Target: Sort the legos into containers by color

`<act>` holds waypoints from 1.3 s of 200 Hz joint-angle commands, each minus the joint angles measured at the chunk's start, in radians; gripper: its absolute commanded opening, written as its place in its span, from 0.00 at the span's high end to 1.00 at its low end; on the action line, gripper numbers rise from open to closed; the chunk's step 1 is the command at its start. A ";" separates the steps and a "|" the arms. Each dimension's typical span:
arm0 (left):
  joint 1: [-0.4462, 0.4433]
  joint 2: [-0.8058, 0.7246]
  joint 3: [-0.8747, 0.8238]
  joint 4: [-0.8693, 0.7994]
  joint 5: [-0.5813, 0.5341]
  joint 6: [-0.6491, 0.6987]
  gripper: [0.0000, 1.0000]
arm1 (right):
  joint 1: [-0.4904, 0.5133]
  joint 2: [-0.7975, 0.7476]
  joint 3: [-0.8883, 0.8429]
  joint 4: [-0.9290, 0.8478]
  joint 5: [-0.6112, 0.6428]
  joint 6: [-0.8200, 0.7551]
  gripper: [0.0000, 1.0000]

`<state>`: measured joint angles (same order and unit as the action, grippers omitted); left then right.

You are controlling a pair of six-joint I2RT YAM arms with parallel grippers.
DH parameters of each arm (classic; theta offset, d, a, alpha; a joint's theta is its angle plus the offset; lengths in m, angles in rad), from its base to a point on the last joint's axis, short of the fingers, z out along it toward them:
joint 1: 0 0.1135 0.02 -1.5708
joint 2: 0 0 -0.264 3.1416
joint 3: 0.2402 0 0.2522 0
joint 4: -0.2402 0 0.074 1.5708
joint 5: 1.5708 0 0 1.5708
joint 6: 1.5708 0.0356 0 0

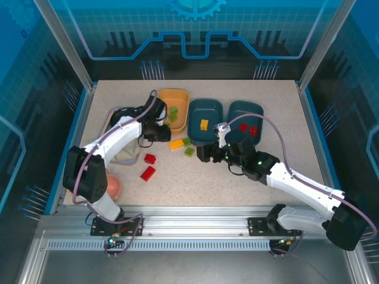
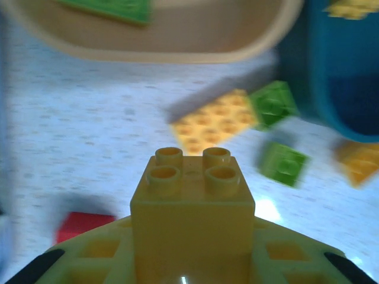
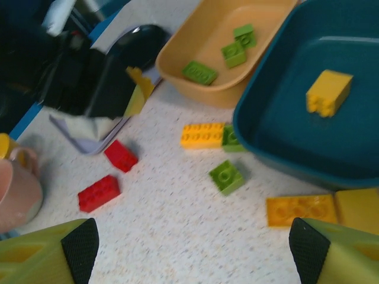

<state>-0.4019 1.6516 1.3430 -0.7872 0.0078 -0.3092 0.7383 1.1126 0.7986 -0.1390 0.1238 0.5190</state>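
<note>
Three shallow rounded-rectangular plastic tubs are present: one yellow-orange tub (image 1: 169,100) and two dark teal tubs (image 1: 207,109). The small plastic bricks number five green bricks (image 3: 199,73), four red bricks (image 3: 99,193) and at least four yellow-orange bricks (image 3: 327,93) (a further yellow shape at the right wrist view's edge cannot be told for certain). One peach-pink mug (image 1: 113,186) is also shown.

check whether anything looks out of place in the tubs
Mildly odd: the yellow-orange tub holds green legos, while a yellow lego sits in the teal tub beside it. Nothing looks spilled or damaged.
</note>
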 commanded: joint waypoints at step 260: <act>-0.051 -0.298 -0.035 -0.278 -0.253 -0.626 0.21 | 0.207 0.403 0.360 -0.228 0.062 -0.127 0.15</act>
<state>-0.5156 1.5616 1.5234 -1.0069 -0.1429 -0.7662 0.8474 1.3937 1.0798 -0.4267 0.2352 0.4168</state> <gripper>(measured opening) 0.794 0.855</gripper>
